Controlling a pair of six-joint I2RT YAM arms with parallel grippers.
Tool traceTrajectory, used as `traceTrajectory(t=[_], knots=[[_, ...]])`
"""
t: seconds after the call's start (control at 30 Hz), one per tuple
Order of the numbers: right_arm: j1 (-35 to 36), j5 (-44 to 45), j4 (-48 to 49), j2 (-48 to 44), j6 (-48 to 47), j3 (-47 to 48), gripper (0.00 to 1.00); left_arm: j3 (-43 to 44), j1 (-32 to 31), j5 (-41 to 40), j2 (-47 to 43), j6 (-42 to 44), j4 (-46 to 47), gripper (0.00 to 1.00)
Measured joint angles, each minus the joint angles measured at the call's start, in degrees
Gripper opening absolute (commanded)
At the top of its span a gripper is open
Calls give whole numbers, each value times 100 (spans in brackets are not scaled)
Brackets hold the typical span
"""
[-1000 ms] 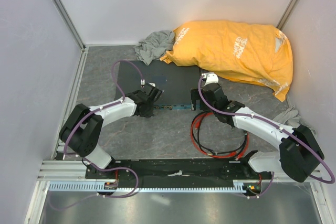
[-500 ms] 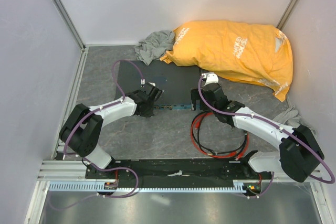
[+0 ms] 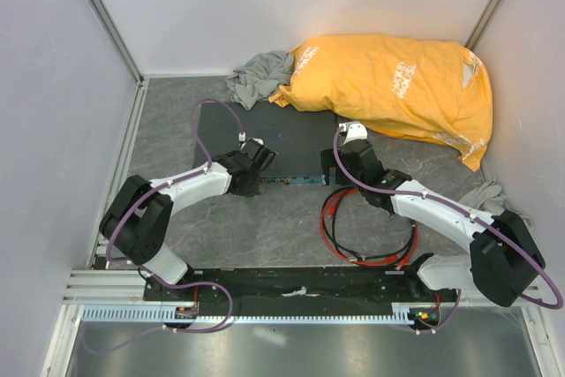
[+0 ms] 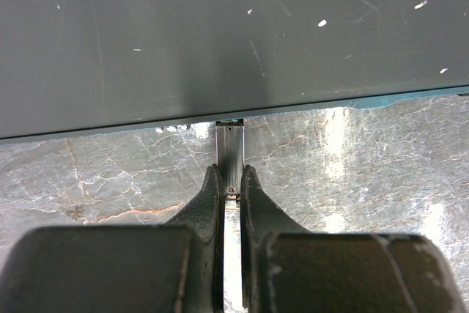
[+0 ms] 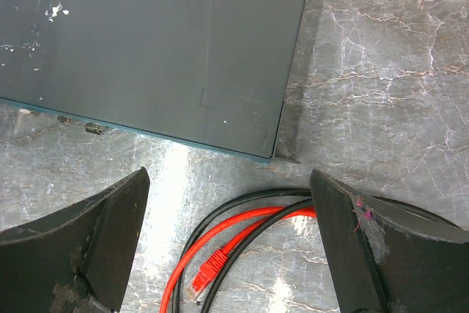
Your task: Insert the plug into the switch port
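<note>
The left end effector [image 4: 231, 174] is closed almost fully. Its fingertips pinch the near end of a narrow pale silvery piece [image 4: 230, 148], whose far end meets the front edge of the dark grey box [image 3: 287, 134]. What that piece is cannot be told.

Compared with a second ago, this end effector sits a touch higher. The purple lead [image 3: 212, 108] looping over the box top arcs slightly wider. The right arm, the box and the cables lie as they did.

The right end effector [image 5: 227, 181] is spread wide and holds nothing. It hangs over the desk [image 3: 265, 227] just in front of the box's right front corner.

Below it, between its fingers, the plug [image 5: 207, 265] lies loose on the desk at the end of the red cable [image 5: 256, 219], apart from the box. A black cable [image 5: 220, 210] curves alongside.

The ports [image 5: 91, 128] show only as small nubs on the box's blue-green front edge.

An orange bag [image 3: 388, 86] and a grey cloth [image 3: 260, 72] lie behind the box.
</note>
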Motion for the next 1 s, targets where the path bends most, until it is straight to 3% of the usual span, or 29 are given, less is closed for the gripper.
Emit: traceTrajectory(t=[1.0], knots=[[0, -39, 7, 0, 2, 0, 98, 48, -66, -98, 79, -35, -52, 1]])
